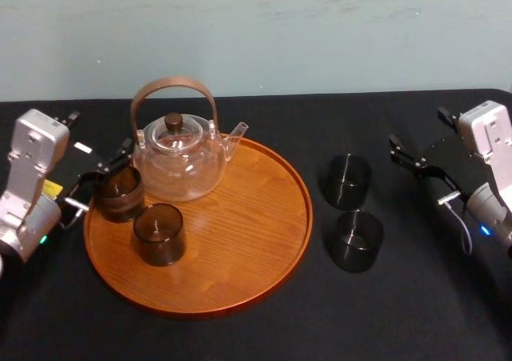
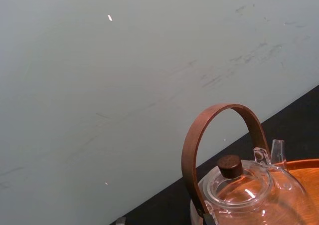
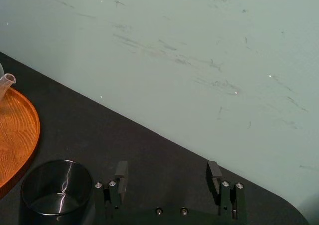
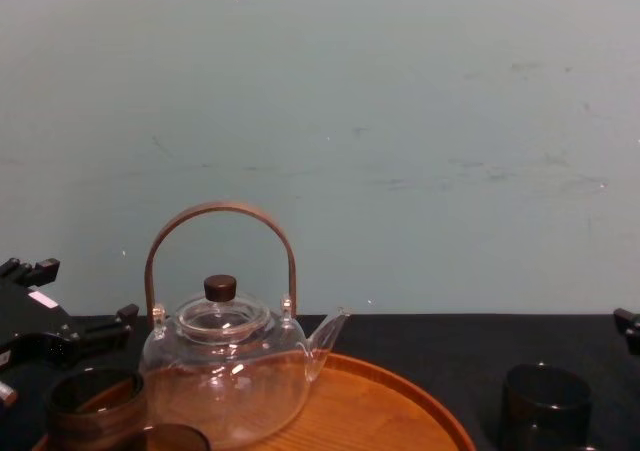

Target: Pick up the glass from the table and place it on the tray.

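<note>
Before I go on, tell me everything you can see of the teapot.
The teapot is clear glass and round-bellied, with a tall arched brown handle, a glass lid topped by a dark knob, and a short spout pointing toward the robot's right. It stands upright on the far left part of the tray, resting on the wood. A dark glass sits close on its left side, also on the tray; whether the two touch cannot be told.
</note>
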You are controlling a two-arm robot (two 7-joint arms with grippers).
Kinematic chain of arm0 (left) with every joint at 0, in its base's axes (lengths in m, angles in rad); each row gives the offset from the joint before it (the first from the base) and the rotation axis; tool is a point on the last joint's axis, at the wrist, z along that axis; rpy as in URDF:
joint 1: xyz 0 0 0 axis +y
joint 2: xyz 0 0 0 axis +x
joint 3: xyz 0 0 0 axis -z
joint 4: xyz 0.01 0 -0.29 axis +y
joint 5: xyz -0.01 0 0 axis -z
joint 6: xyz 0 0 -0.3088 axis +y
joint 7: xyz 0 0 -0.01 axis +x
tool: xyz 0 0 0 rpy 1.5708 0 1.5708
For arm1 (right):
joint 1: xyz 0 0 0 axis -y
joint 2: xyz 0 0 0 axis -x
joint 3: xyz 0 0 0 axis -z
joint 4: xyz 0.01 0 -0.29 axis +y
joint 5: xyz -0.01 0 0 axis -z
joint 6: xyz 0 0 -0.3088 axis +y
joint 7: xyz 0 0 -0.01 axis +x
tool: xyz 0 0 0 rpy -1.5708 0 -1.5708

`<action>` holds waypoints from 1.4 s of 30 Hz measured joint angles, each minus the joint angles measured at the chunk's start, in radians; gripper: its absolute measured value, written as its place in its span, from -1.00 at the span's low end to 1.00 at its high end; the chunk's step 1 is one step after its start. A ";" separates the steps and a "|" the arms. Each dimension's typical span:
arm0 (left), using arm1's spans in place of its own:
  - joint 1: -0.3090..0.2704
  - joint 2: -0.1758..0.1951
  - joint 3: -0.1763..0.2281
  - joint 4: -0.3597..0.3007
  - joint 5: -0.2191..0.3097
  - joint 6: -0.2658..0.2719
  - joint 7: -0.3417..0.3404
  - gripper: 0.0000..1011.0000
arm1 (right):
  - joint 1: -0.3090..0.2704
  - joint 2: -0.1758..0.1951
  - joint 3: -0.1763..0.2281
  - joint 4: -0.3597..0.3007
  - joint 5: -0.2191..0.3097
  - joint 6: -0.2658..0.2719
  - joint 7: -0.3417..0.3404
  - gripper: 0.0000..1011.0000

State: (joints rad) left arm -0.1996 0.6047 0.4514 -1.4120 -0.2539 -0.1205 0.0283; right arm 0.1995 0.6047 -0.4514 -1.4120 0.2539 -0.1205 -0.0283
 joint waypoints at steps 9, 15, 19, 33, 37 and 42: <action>0.000 0.000 0.000 0.000 0.000 0.000 0.000 0.98 | 0.000 0.000 0.000 0.000 0.000 0.000 0.000 0.98; 0.000 0.000 0.000 0.000 0.000 0.000 0.000 0.98 | 0.000 0.000 0.000 0.000 0.000 0.000 0.000 0.98; 0.000 0.000 0.000 0.000 0.000 0.000 0.000 0.98 | 0.000 0.000 0.000 0.000 0.000 0.000 0.000 0.98; 0.000 0.000 0.000 0.000 0.000 0.000 0.000 0.98 | 0.000 0.000 0.000 0.000 0.000 0.000 0.000 0.98; 0.000 0.000 0.000 0.000 0.000 0.000 0.000 0.98 | 0.000 0.000 0.000 0.000 0.000 0.000 0.000 0.98; 0.000 0.000 0.000 0.000 0.000 0.000 0.000 0.98 | 0.000 0.000 0.000 0.000 0.000 0.000 0.000 0.98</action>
State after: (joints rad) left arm -0.1995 0.6047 0.4514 -1.4119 -0.2539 -0.1206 0.0283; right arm 0.1995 0.6047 -0.4514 -1.4120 0.2539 -0.1205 -0.0283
